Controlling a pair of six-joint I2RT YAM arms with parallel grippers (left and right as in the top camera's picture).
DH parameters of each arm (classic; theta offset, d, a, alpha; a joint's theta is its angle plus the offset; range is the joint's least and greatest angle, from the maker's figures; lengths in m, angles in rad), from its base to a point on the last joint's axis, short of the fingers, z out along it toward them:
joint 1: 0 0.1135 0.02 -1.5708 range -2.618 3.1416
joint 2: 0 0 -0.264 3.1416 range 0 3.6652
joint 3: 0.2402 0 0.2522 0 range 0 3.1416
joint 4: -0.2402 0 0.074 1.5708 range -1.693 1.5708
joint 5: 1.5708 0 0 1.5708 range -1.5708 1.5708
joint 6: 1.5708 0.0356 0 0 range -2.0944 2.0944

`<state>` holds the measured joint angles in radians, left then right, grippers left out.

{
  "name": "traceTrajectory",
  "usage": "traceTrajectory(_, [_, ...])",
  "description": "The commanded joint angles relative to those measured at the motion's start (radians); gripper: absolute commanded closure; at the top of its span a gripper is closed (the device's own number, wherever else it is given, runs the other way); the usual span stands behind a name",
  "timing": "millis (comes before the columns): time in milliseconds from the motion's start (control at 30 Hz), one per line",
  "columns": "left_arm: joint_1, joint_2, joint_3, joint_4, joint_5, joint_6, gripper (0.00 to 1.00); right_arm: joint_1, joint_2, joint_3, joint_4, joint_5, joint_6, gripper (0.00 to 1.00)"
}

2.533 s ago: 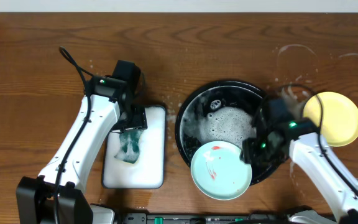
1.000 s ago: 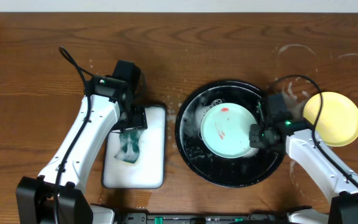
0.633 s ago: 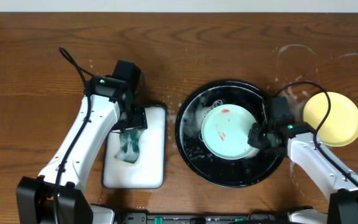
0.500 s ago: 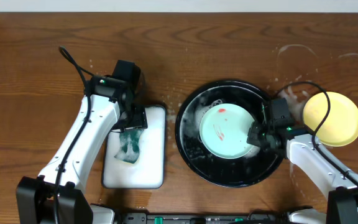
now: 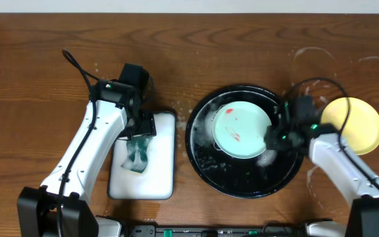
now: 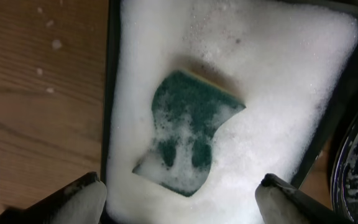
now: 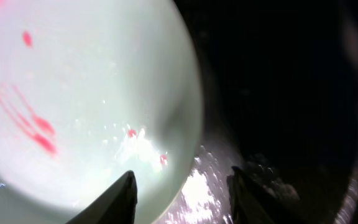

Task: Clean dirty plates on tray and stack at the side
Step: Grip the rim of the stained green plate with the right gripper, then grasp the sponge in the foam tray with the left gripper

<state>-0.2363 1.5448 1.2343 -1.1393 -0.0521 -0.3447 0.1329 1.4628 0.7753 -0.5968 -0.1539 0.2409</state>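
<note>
A brown wood-grain table fills the view (a pale strip edges its top).

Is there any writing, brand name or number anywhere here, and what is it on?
None can be read.
The green plate, yellow plate, black tray, sponge and white tray bear no lettering.
The red marks on the green plate are smears, not letters.
</note>
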Motion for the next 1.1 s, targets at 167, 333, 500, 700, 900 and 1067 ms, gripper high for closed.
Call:
traceTrajectory(167, [0.005,-0.002,0.0,0.001,-0.001,-0.019,0.18,-0.087,0.023,0.175,-0.09,-0.056,-0.022,0.58])
traceTrajectory(333, [0.005,-0.002,0.0,0.005,-0.001,-0.019,0.18,-0.086,0.187,0.171,0.029,-0.074,-0.084,0.59])
traceTrajectory(500, [0.005,-0.002,0.0,0.005,-0.001,-0.019,0.18,-0.086,0.288,0.172,0.07,-0.138,-0.108,0.76])
traceTrajectory(700, [0.005,-0.002,0.0,0.01,-0.001,-0.019,0.18,-0.086,0.323,0.172,0.062,-0.1,-0.133,0.99])
traceTrajectory(900, [0.005,-0.002,0.0,0.019,0.012,-0.019,0.18,-0.086,0.32,0.172,0.031,-0.075,0.056,0.99])
traceTrajectory(1067, [0.0,-0.002,-0.017,0.032,0.069,-0.019,0.18,-0.087,0.32,0.172,0.004,-0.026,0.107,0.99])
